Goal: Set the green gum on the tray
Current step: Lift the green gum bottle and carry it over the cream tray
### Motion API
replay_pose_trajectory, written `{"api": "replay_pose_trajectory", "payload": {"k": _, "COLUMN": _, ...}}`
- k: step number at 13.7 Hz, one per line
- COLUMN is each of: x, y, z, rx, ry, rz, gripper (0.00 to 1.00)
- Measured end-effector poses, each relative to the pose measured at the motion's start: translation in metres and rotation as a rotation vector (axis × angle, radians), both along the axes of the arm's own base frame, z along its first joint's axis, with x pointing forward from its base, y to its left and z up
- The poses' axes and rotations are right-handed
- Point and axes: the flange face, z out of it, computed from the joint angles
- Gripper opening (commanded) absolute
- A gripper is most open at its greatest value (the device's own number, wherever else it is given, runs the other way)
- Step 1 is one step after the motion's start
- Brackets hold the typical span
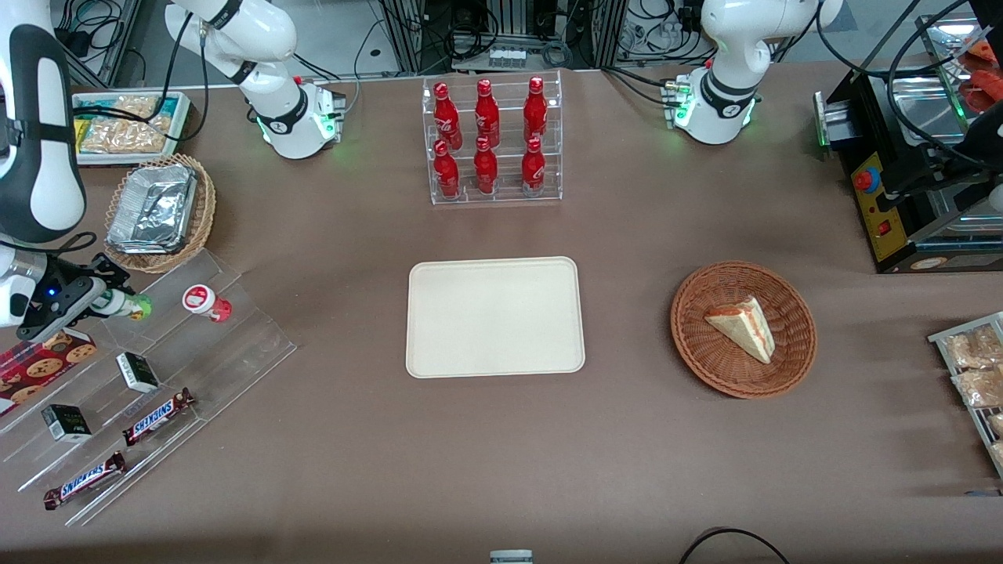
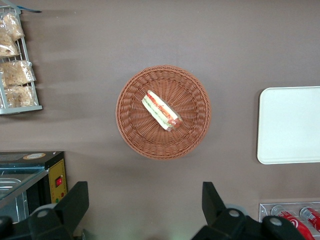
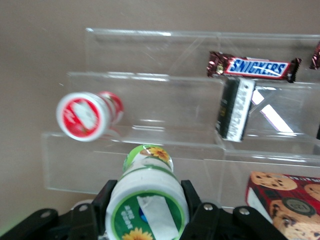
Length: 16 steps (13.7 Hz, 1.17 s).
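The gripper [image 1: 110,304] is closed around the green gum [image 3: 148,200], which sits between its two fingers [image 3: 100,202] above the clear stepped display stand [image 1: 188,345], at the working arm's end of the table. The red gum bottle [image 1: 205,301] lies just beside it. The tray [image 1: 494,316] is well apart. The gum's lower body is cut off in the wrist view.

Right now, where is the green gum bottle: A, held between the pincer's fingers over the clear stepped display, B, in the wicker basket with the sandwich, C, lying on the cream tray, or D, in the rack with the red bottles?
A: the green gum sits clamped in the pincer above the clear stepped display, beside the red gum, while the tray is bare.
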Motion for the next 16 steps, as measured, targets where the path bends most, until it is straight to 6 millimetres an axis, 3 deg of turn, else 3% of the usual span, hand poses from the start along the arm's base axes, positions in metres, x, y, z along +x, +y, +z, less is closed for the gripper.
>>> {"api": "replay_pose_trajectory", "payload": {"k": 4, "x": 0.014, "y": 0.075, "z": 0.022, "rx": -0.011, "ry": 0.035, "rz": -0.077, "gripper": 0.0}}
{"api": "replay_pose_trajectory", "payload": {"k": 9, "x": 0.02, "y": 0.183, "z": 0.023, "rx": -0.049, "ry": 0.052, "rz": -0.207, "gripper": 0.0}}
{"api": "replay_pose_trajectory", "payload": {"k": 16, "x": 0.004, "y": 0.378, "z": 0.015, "rx": -0.108, "ry": 0.007, "rz": -0.49, "gripper": 0.0}}
